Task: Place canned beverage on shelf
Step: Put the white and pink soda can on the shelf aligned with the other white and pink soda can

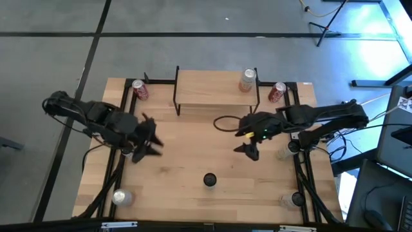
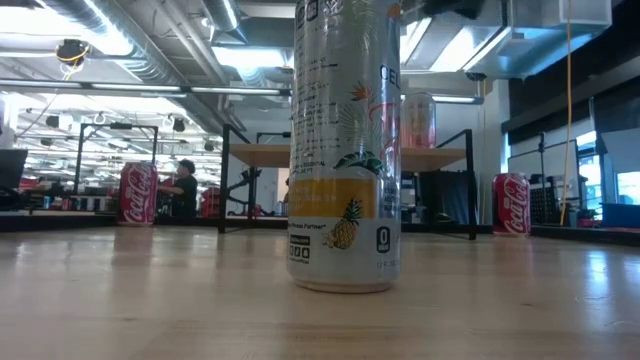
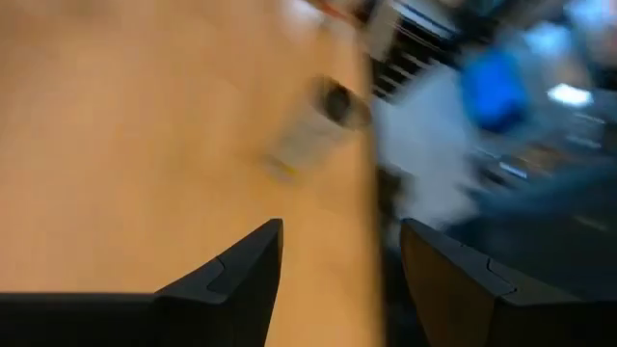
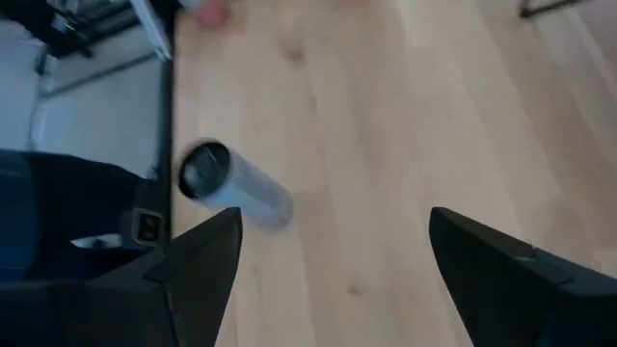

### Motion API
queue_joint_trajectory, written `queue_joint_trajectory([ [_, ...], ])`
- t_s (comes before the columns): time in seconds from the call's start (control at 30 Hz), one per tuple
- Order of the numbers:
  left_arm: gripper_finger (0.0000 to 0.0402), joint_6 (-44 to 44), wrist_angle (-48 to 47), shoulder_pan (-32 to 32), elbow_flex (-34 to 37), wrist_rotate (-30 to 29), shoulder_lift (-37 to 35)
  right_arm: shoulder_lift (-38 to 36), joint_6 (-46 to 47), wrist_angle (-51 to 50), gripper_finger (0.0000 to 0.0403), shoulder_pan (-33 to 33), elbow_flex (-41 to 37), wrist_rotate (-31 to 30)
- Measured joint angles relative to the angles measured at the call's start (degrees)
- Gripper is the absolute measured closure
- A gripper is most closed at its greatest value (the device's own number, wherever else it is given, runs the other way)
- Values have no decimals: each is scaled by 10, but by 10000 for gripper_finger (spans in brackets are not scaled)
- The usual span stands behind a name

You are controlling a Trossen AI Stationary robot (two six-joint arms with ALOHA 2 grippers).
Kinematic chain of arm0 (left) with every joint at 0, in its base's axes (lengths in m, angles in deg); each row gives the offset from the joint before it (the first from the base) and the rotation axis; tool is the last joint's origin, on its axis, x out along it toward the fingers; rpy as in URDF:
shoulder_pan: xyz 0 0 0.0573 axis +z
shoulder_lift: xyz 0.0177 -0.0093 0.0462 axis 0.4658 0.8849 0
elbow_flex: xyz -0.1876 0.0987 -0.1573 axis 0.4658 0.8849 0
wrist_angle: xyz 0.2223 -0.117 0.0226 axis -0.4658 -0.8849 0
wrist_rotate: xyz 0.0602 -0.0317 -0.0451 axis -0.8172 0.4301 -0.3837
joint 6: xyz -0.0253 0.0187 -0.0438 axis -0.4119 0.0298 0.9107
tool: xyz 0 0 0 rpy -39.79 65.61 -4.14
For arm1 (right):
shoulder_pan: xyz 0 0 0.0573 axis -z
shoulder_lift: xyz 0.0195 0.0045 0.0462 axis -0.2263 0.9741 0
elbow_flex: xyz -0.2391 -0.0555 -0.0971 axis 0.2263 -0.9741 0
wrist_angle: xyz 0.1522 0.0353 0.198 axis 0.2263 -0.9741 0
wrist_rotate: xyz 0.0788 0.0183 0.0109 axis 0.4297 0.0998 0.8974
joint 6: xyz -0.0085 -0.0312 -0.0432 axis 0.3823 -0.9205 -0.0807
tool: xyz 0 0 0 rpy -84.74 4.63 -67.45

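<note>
The shelf (image 1: 215,87) stands at the table's far middle, with one pale can (image 1: 247,80) upright on its right end; both also show in the low view, shelf (image 2: 270,155) and can (image 2: 418,120). A tall pineapple-print can (image 2: 345,150) stands at the table's near middle (image 1: 210,180). My left gripper (image 1: 156,137) is open and empty over the table's left half, fingers apart in its wrist view (image 3: 342,226). My right gripper (image 1: 241,143) is open and empty over the right half, just in front of the shelf (image 4: 335,217).
Red cans stand on the table at both sides of the shelf (image 1: 140,89) (image 1: 277,92). A silver can (image 1: 121,197) stands at the near left edge and shows in the right wrist view (image 4: 231,183). More pale cans stand at the right edge (image 1: 283,153) and near right corner (image 1: 293,200).
</note>
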Motion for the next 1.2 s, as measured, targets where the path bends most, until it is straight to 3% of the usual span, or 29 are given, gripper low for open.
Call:
queue_joint_trajectory([
  [0.2, 198, 58, -45, -86, 0, 85, 21, 44, 39, 88, 81, 0, 1, 36],
  [0.43, 198, 155, -76, -184, 0, 189, 44, 92, 76, 122, 81, 0, 46, 3],
  [0.53, 198, 153, -81, -218, 0, 152, 44, 108, 74, 137, 81, 0, 63, 0],
  [0.77, 198, 96, -43, -242, 0, -88, 44, 115, 16, 109, 81, 0, 70, -6],
  [1.0, 192, 43, -5, -178, 0, -137, 44, 114, -31, 20, 81, 0, 70, 0],
  [1.2, 138, 4, -31, -118, 0, -144, 44, 113, -63, -18, 81, 9, 70, 2],
])
